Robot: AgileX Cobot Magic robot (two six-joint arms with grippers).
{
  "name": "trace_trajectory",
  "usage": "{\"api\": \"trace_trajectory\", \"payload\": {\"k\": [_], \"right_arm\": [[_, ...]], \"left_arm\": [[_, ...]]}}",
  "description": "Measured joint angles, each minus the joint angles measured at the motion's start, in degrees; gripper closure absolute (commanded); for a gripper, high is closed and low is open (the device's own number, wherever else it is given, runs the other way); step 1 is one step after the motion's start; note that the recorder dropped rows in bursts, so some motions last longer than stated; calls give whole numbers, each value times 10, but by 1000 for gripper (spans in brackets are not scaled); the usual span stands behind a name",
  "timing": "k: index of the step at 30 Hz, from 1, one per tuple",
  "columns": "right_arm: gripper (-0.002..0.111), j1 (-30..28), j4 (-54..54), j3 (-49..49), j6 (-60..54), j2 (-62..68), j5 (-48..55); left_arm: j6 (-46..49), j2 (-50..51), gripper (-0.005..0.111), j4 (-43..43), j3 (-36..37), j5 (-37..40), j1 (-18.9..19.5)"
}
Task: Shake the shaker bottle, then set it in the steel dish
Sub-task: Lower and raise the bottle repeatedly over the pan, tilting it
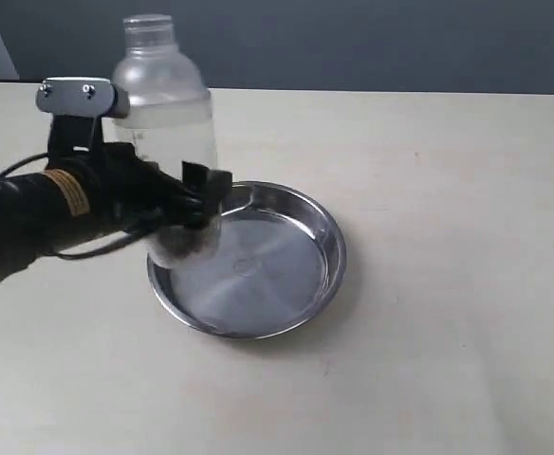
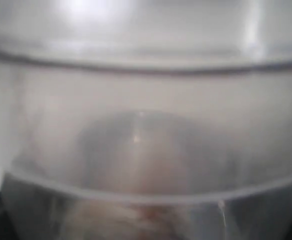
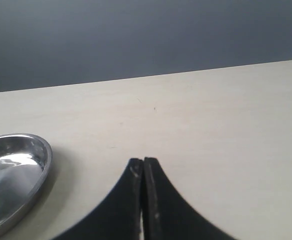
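Left fingers (image 1: 206, 182) were clamped across the lower body of the clear frosted plastic shaker bottle (image 1: 163, 104), jaws open only as wide as the bottle. Left wrist view was nothing but bottle wall (image 2: 146, 125), so no read on the pads from there.

The bottle stood upright, no cap on top, its base over the left wall of the round shiny steel dish (image 1: 286, 275). The base was smeared in the exterior view, so I couldn't tell whether it touched the rim or hung just above it. Brownish granules (image 1: 177, 248) sat heaped at the bottom.

Right fingers (image 3: 136, 190) were pressed together on nothing, well above the pale surface (image 1: 448, 284), beside the dish (image 3: 16, 165) on its right side.

My read: shake in progress or just ending, placement not done.

To do this well:
- The grip was low and the bottle top-heavy above it. Short, sharp strokes, wrist locked, so it wouldn't pivot in the pads.
- Shake clear of the rim. A knock there would shove the dish.
- For the set-down, shift right until the base is over the flat floor, not the sloped wall, or it would tip on release.
- Lower vertically, and open only once the base sits flat.
- Leave the right arm parked where it was.
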Motion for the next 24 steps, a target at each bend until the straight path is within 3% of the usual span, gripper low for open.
{"api": "trace_trajectory", "payload": {"k": [3,4,7,11,12,15,19,22,24], "right_arm": [[109,0,0,0,0,0,-1],[109,0,0,0,0,0,-1],[109,0,0,0,0,0,-2],[109,0,0,0,0,0,-2],[109,0,0,0,0,0,-2],[109,0,0,0,0,0,-2],[109,0,0,0,0,0,-2],[109,0,0,0,0,0,-2],[109,0,0,0,0,0,-1]], "left_arm": [[0,-9,106,183,0,28,-50],[8,-9,106,186,0,19,-54],[-19,7,106,66,-3,5,-12],[-32,0,106,214,-3,10,-42],[-16,0,106,195,-3,2,-41],[-8,16,106,18,-4,-7,-1],[6,13,106,146,-4,4,-29],[9,25,106,31,-3,-22,-10],[-5,25,106,62,-3,-16,-6]]}}
